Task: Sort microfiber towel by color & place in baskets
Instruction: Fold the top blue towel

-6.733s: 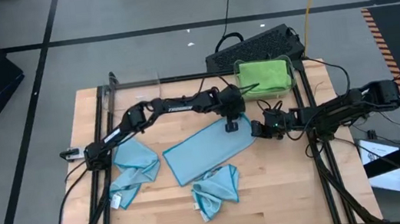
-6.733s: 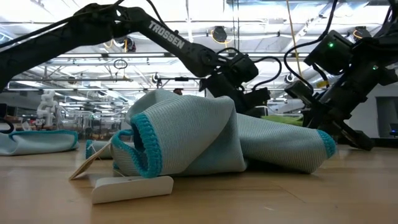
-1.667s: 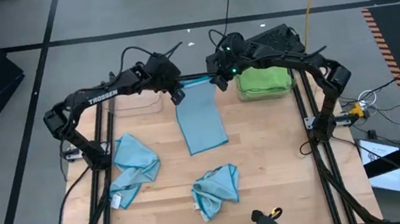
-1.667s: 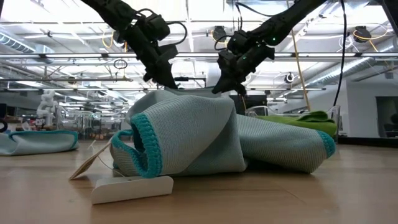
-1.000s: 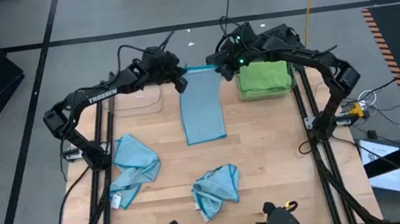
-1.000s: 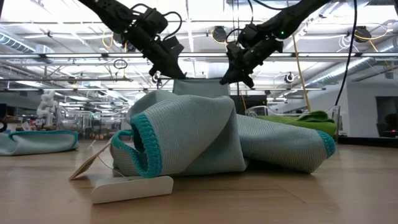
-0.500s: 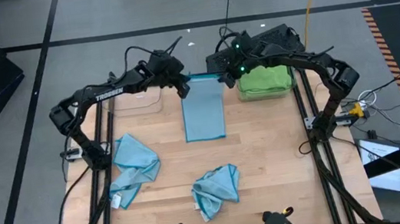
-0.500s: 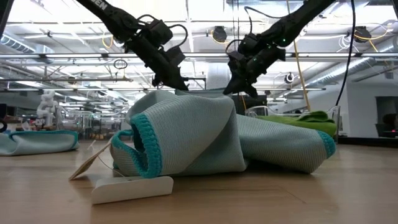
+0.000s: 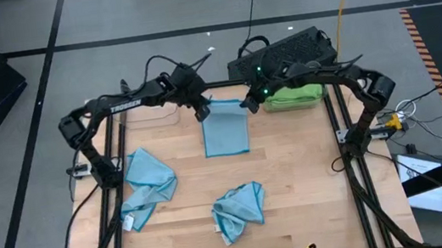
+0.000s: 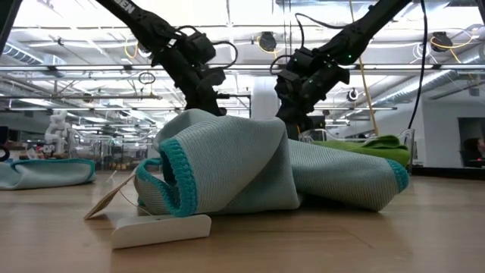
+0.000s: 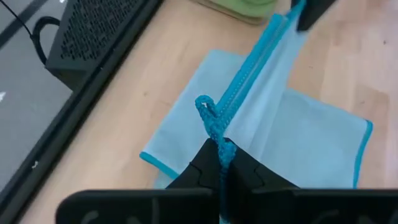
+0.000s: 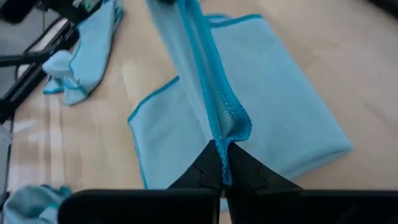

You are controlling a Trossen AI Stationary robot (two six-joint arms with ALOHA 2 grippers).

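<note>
My left jaws (image 9: 202,112) are pinched shut on one corner of the flat blue towel (image 9: 225,132), and my right jaws (image 9: 246,104) are pinched shut on the corner beside it, so its far hem hangs stretched between them while the rest lies folded over on the tabletop (image 9: 298,191). Just beyond my right jaws sits a clear basket (image 9: 292,95) holding a green towel (image 9: 302,93); the second clear basket (image 9: 151,114) lies by my left arm at the tabletop's far edge. Two crumpled blue towels rest nearer the front, one on the left (image 9: 145,185) and one in the middle (image 9: 238,209).

My left wrist camera shows the darker teal hem (image 11: 214,124) bunched right at my fingertips (image 11: 205,163); my right wrist camera shows the same hem (image 12: 227,121) running away from my fingertips (image 12: 208,163). The low camera sees none of that grip: the middle crumpled towel fills it and hides the flat one, with both arms rising behind.

The tabletop is pale wood framed by dark rails. A dark perforated box (image 9: 280,52) stands on the grey floor behind it, and the low view shows a bright workshop hall.
</note>
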